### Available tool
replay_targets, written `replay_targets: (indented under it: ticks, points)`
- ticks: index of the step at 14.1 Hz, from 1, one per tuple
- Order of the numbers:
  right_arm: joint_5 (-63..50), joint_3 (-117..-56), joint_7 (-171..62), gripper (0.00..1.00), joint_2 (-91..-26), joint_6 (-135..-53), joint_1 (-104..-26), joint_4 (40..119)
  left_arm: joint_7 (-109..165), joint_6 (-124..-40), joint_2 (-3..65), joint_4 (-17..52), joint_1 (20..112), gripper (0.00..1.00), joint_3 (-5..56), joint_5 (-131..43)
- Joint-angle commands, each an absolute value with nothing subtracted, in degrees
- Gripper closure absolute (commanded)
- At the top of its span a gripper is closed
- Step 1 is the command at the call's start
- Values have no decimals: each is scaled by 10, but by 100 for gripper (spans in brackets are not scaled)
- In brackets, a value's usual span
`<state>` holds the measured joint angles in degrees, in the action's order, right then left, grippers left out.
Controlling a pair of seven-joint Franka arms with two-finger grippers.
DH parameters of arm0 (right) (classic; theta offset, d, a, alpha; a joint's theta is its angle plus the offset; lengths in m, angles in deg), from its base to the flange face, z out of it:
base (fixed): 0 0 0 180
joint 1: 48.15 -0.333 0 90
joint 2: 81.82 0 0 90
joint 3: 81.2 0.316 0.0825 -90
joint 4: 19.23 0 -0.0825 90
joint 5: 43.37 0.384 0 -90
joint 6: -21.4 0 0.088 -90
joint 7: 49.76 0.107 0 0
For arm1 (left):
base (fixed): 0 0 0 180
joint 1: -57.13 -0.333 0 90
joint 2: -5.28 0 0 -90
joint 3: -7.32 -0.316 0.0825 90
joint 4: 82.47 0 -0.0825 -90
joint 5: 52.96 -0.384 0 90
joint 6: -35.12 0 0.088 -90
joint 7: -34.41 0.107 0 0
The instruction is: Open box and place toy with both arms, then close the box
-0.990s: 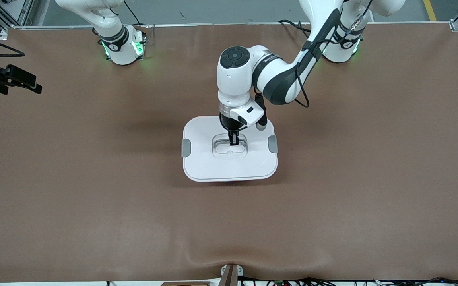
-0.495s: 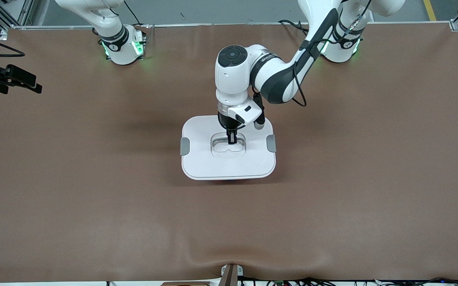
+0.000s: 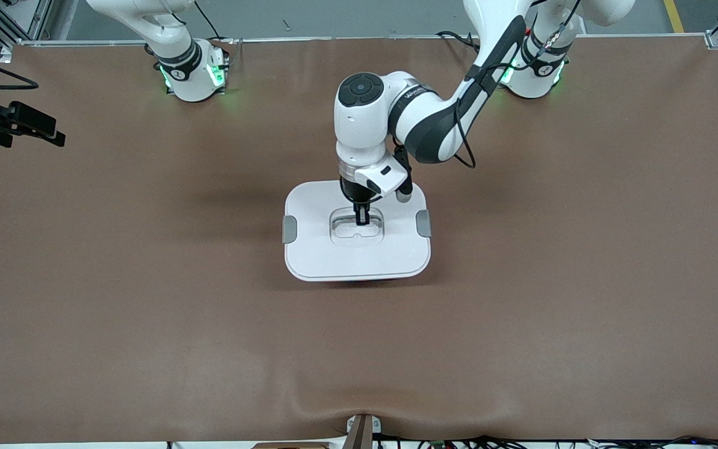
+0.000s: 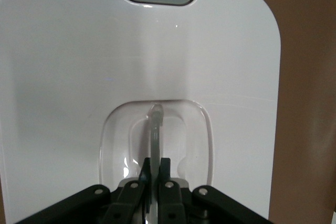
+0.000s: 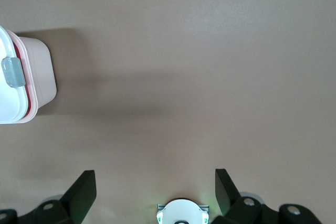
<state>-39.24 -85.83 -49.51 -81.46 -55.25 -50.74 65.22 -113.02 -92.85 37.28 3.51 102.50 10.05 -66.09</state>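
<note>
Box (image 3: 357,232) at table (image 3: 147,299) centre, white lid (image 3: 334,255) on, grey clips (image 3: 289,229) at both ends; pink tub wall shows in right wrist view (image 5: 39,72); left gripper (image 3: 362,219) down in lid's recessed centre, jaws clamped on thin handle (image 4: 155,129); right gripper (image 5: 152,190) held high over bare table near its own base, jaws spread wide, holding nothing, arm waiting; toy not visible.

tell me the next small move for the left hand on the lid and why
Probably lower or seat the lid, then let go. The left hand is shut on the thin centre handle of the white rounded-rectangular plastic lid, which sits over the pink translucent tub. The right hand waits open, away from the box.
</note>
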Motion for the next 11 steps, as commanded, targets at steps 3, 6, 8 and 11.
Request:
replay_targets:
  ticks: [3, 6, 8, 11]
  points:
    - [-402, -855, -500, 0, -812, -543, -503, 642, -1138, -925, 367, 42, 1029, 100, 99, -677]
    - [-402, -855, -500, 0, -813, -543, -503, 642, -1140, -925, 367, 42, 1030, 100, 100, -677]
    - [-402, -855, -500, 0, -813, -543, -503, 642, -1141, -925, 367, 42, 1036, 100, 100, -676]
    - [-402, -855, -500, 0, -813, -543, -503, 642, -1140, -925, 368, 41, 1035, 100, 100, -677]
